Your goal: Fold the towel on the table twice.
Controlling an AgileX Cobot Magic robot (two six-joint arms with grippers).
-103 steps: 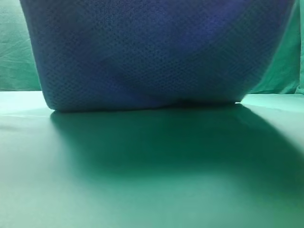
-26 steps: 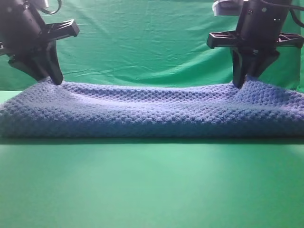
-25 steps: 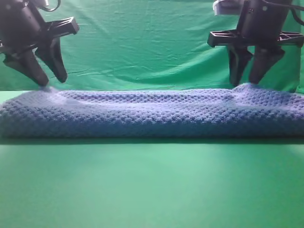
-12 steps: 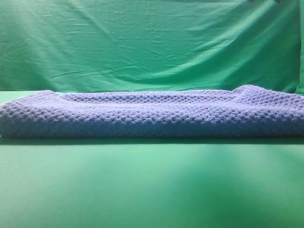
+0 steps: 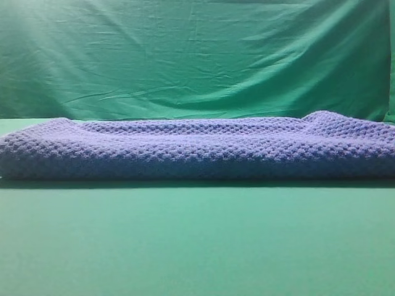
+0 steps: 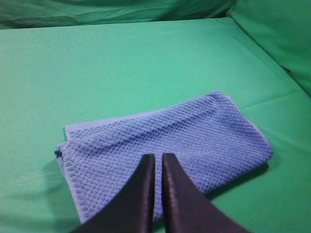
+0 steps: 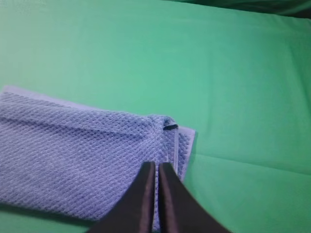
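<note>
The towel [image 5: 197,148] lay flat on the surface [image 5: 197,246], a low blue-grey slab running nearly the full width of the high view, and from the left wrist view [image 6: 165,145] it showed as a compact rectangle with stacked layers peeking out along its 9 o'clock edge. That layering read as folding done: judging by the doubled thickness and the offset hems, both folds looked complete, with little left beyond perhaps squaring the edges. In the right wrist view [image 7: 82,155] the towel sat at 8 o'clock of the frame, its short end at 3 o'clock showing several edges lined up and a small dark tag tucked in at the corner. The left end effector [image 6: 158,187] hung above the cloth with its two dark tapered fingers pressed together, holding nothing. The right end effector [image 7: 156,194] was likewise closed tight and empty, poised over the towel's short end. The weave was thick and bumpy, a honeycomb waffle, soft and plump at the folded edge; the surface beneath was smooth, plain green, and a wrinkled green backdrop cloth [image 5: 197,55] hung behind at 12 o'clock.
</note>
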